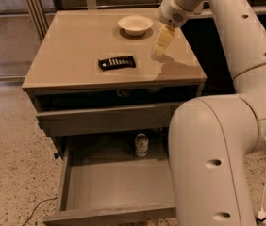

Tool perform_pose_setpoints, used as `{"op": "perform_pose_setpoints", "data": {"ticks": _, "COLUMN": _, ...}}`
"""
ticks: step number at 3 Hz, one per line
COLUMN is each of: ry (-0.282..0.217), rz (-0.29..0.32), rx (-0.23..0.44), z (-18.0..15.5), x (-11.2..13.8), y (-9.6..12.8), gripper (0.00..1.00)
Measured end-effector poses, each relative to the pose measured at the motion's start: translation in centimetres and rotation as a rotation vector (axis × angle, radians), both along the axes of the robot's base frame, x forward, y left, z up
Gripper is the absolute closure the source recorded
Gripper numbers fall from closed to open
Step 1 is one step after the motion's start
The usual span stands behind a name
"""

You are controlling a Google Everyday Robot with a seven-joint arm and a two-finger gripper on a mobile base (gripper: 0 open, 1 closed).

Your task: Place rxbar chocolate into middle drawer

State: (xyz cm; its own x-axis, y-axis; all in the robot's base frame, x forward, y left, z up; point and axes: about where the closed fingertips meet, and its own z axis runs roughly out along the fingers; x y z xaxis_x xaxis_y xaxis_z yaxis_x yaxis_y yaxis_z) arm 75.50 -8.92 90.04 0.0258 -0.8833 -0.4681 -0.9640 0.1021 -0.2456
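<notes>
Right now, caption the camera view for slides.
Gripper poised beside flat black rxbar chocolate wrapper; grey wooden middle drawer open below.

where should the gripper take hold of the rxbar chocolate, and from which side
Across its short width near the middle, coming straight down from above. The rxbar chocolate lies flat on the cabinet top, long axis roughly left-right, thin edges low against the surface. The gripper hovers above the top to its right.

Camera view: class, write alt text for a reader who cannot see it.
The robot's tool hovers above the tan cabinet top, beside a black rxbar chocolate, near a white bowl. Below, the middle drawer stands open, a can at its back.
</notes>
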Motion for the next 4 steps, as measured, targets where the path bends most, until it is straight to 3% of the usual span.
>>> {"op": "perform_pose_setpoints", "data": {"ticks": 4, "ry": 0.072, "rz": 0.094, "rx": 0.225, "z": -1.8, "x": 0.3, "y": 4.9, "gripper": 0.00}}
